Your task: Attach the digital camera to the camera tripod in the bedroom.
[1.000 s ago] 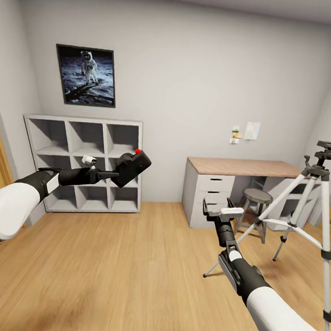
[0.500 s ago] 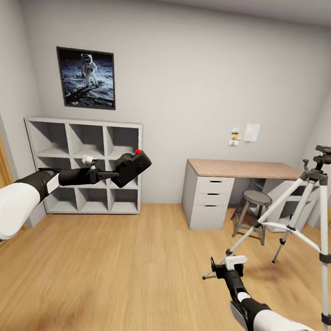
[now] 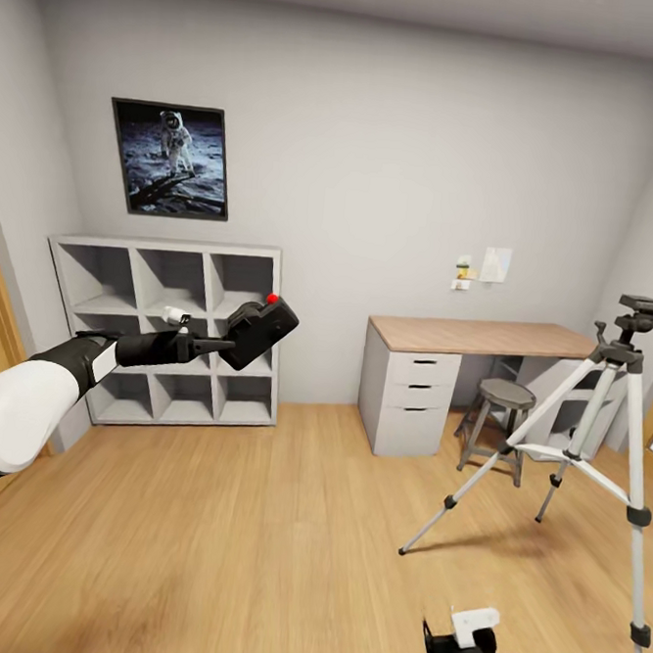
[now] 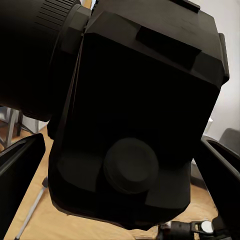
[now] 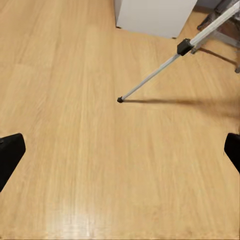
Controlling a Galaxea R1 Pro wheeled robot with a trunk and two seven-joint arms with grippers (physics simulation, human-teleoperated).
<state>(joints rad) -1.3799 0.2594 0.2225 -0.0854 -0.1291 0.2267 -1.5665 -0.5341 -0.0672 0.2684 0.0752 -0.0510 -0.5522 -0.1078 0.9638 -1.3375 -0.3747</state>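
From the head, the left pincer (image 3: 229,343) pinches the camera (image 3: 258,330) out in front of the shelf (image 3: 164,326), red button up, likely carried high to clear the way. The tripod (image 3: 615,408) stands well off to its right, by the desk (image 3: 468,338) and stool (image 3: 498,391). The right pincer (image 3: 464,640) hangs low, empty.

At the left wrist, the camera (image 4: 135,115) sits between both fingers (image 4: 17,175).

At the right wrist, the fingertips (image 5: 10,152) are spread wide over bare floor (image 5: 100,150), one tripod leg (image 5: 165,67) beyond.

One digital camera (image 3: 258,329); one camera tripod (image 3: 594,426); one stool (image 3: 496,418); one desk (image 3: 473,335); one shelf (image 3: 170,324); one picture (image 3: 171,158)
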